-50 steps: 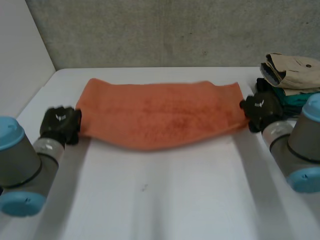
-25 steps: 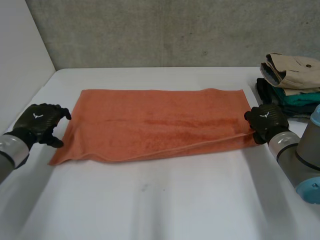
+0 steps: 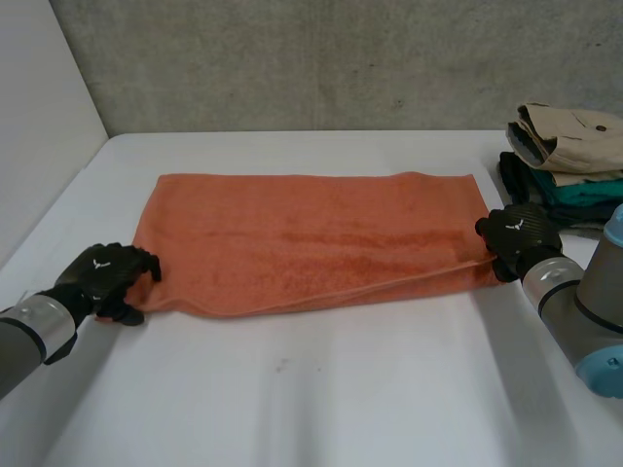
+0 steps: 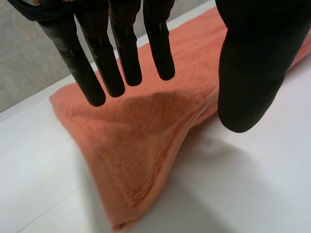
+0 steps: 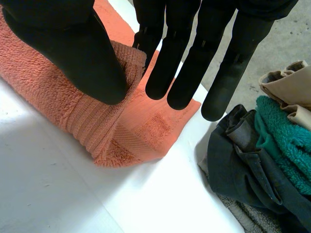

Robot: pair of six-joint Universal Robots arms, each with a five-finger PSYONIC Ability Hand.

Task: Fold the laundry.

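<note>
Orange towel (image 3: 311, 238), one, lies folded across the white desk (image 3: 321, 389). Of two, the left robot hand (image 3: 102, 277) hovers with fingers spread at its near left corner. The right robot hand (image 3: 516, 233) pinches its right end, beside one clothes pile (image 3: 565, 156).

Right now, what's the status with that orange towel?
Left hand open at near-left corner of towel. Right hand pinching its right end. Towel folded double on table. Clothes pile beside right hand, clear of towel.
</note>
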